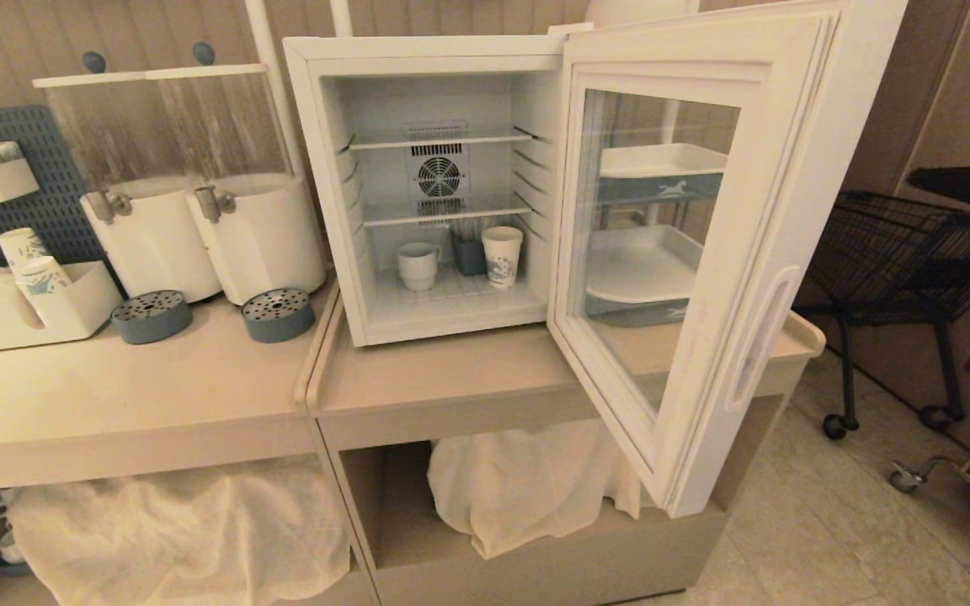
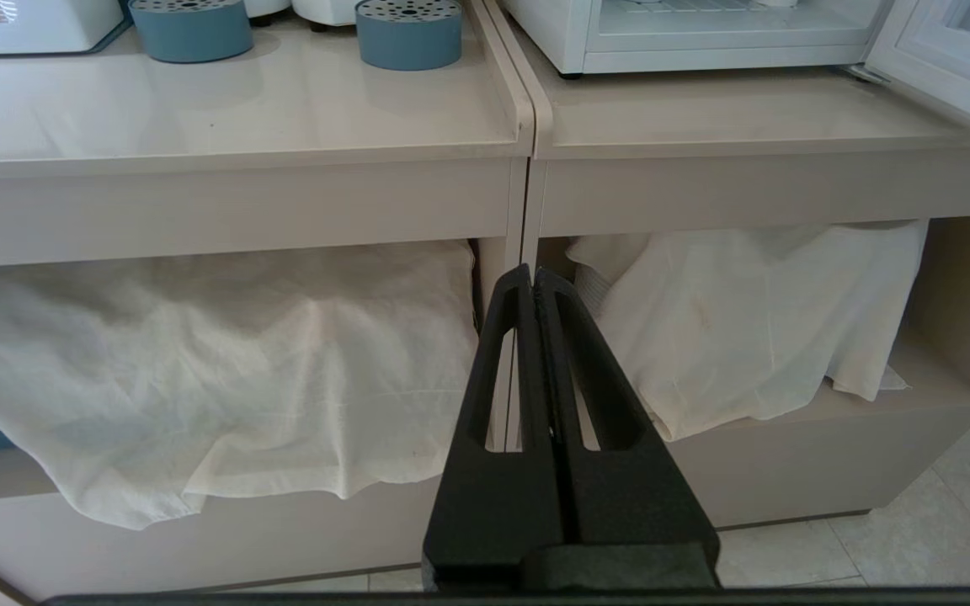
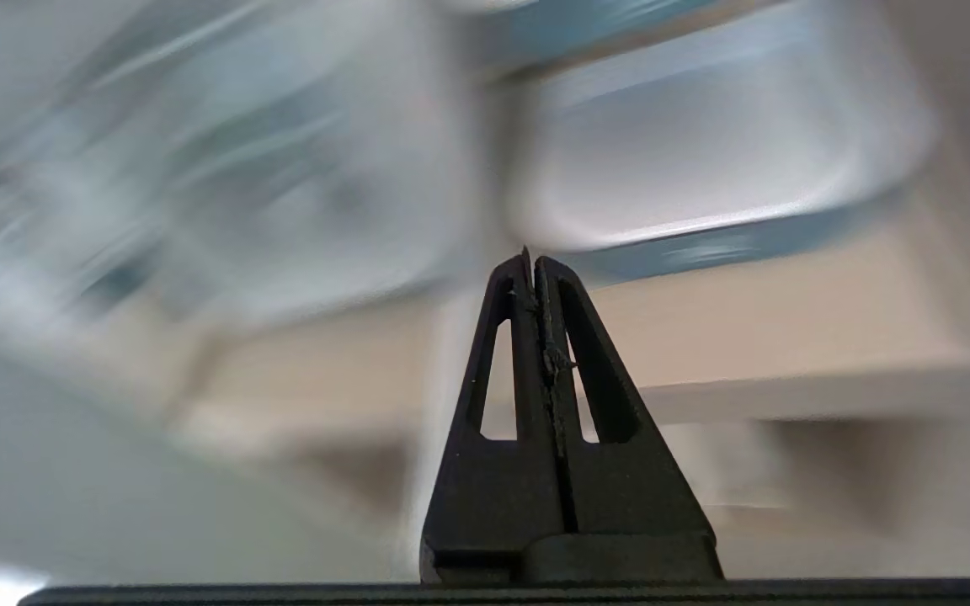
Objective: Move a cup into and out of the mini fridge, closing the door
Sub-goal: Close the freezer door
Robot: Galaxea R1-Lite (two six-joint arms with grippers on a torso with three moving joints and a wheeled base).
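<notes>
Squat smooth cup (image 1: pixel 418 265) in boxy fridge (image 1: pixel 430 189), glass-paned door (image 1: pixel 687 252) open

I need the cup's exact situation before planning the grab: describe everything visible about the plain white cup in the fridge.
The cup is small, squat, plain white and smooth like ceramic. It stands upright on the bottom wire floor of the mini fridge, left of a small dark container and a blue-printed paper cup, touching neither. No gripper is near it.

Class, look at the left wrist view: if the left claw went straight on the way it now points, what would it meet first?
Probably the upright panel where the two counters join, between the white cloths. The shut left claw points right at it, with nothing visible between, though depth is hard to judge.
</notes>
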